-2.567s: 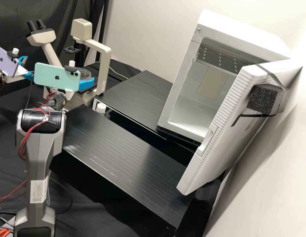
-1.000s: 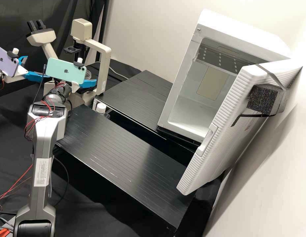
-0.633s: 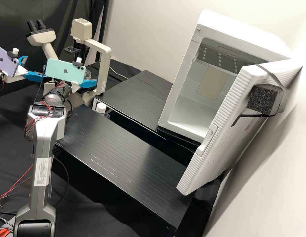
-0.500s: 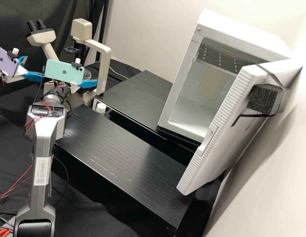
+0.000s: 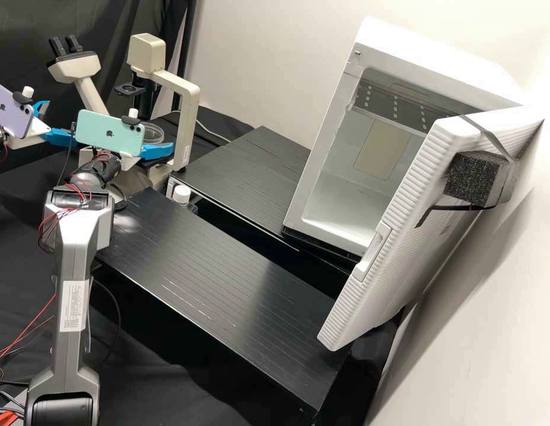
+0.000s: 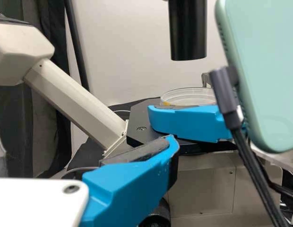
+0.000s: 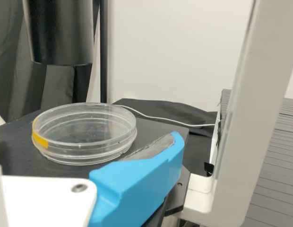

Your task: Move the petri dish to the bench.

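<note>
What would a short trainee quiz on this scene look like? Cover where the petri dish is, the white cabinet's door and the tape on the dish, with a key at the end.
1. Multiple choice: where does the petri dish sit?
A) on the bench
B) on the dark stage of the microscope
C) on the floor

2. True or false: the door of the white cabinet stands open.

3. Fill in the colour: the piece of tape on the dish's side is ____.

Key: 1 B; 2 true; 3 yellow
</note>
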{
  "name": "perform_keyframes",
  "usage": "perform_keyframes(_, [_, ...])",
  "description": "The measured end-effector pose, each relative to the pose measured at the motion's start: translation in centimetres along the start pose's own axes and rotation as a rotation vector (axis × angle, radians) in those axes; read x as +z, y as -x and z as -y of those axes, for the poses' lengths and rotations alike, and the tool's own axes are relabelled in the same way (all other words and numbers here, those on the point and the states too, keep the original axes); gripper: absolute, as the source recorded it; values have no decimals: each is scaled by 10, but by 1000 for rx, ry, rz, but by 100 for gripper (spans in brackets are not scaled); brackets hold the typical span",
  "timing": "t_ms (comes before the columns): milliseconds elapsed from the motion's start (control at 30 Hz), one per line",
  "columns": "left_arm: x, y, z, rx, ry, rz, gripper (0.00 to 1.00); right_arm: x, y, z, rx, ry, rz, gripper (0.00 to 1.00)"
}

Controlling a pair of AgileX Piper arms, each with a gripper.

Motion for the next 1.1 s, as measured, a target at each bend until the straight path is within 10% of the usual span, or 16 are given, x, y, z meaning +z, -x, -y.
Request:
perform_keyframes(267, [0, 0, 0, 0, 0, 0, 100, 0, -8, 4, -2, 56, 15, 100])
perform_keyframes(767, [0, 0, 0, 0, 0, 0, 100, 3, -15, 9, -4, 42, 30, 100])
perform_keyframes(800, [0, 0, 0, 0, 0, 0, 100, 3, -15, 8, -8, 41, 30, 0])
perform_keyframes(1100, [0, 0, 0, 0, 0, 0, 100, 6, -19, 6, -24, 52, 25, 0])
